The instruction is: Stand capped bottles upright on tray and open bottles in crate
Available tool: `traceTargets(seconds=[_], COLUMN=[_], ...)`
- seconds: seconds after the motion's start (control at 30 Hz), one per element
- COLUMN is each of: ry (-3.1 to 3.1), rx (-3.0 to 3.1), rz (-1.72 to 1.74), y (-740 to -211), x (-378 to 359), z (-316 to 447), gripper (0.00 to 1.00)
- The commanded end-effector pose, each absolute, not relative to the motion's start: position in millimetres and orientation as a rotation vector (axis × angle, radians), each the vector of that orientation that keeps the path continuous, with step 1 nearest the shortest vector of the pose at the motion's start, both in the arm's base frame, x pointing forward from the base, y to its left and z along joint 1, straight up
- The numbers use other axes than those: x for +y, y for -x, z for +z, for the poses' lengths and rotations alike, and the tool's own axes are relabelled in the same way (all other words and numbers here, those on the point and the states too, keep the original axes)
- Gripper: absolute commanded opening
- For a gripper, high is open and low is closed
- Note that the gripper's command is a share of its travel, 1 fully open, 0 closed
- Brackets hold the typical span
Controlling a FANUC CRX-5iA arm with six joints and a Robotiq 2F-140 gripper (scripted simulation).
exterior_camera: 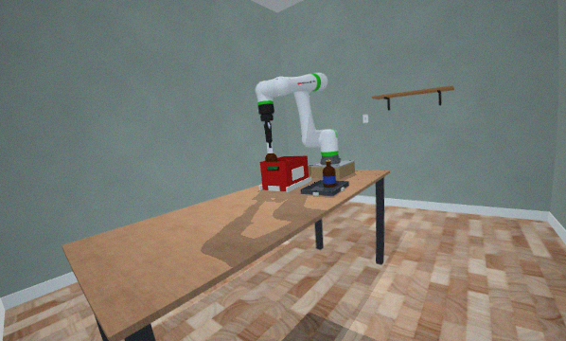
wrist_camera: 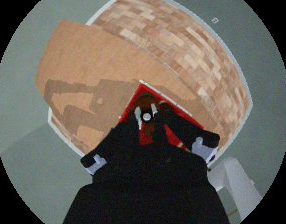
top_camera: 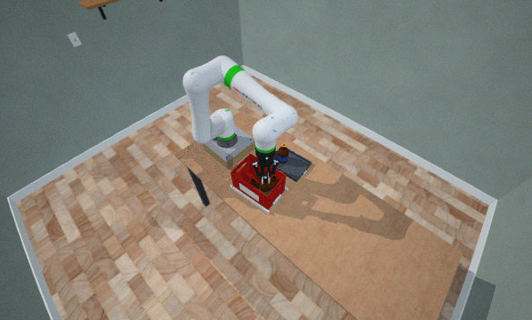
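Observation:
A red crate (top_camera: pixel 255 177) stands on the table next to the arm's base; it also shows in the exterior view (exterior_camera: pixel 283 172). My gripper (top_camera: pixel 265 179) points straight down over the crate and is shut on the neck of a capped brown bottle (top_camera: pixel 266 185), whose top rises just above the crate rim (exterior_camera: pixel 270 157). In the wrist view the bottle's pale cap (wrist_camera: pixel 146 115) shows between my fingers over the red crate. A capped brown bottle with a blue label (exterior_camera: pixel 328 174) stands upright on the dark tray (exterior_camera: pixel 325 188), to the right of the crate; it also shows in the top view (top_camera: pixel 283 154).
The arm's base block (top_camera: pixel 229 148) sits at the table's corner behind the crate. The tray (top_camera: pixel 294 165) lies close beside the crate. The long table (exterior_camera: pixel 207 232) runs toward the camera. A wall shelf (exterior_camera: pixel 412 93) hangs far off.

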State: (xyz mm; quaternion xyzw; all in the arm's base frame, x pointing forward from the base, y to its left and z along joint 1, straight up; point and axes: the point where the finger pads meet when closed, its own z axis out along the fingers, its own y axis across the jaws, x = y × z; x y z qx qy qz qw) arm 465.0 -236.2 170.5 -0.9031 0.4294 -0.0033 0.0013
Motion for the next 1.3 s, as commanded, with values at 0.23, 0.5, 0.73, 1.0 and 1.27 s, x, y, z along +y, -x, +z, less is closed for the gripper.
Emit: traceTargets(seconds=[0.23,0.5,0.73,1.0,1.27], ry=[2.835,2.835,2.835,2.835,2.835], rx=[1.348,1.348,1.348,1.348,1.348], rz=[-0.011,-0.011,-0.011,-0.011,-0.011], y=[-465,-465,-465,-465,-461], x=[-236,-236,-236,-236,-229], z=[196,222,233,248,254], gripper=[0.0,0.0,0.0,0.0,0.0])
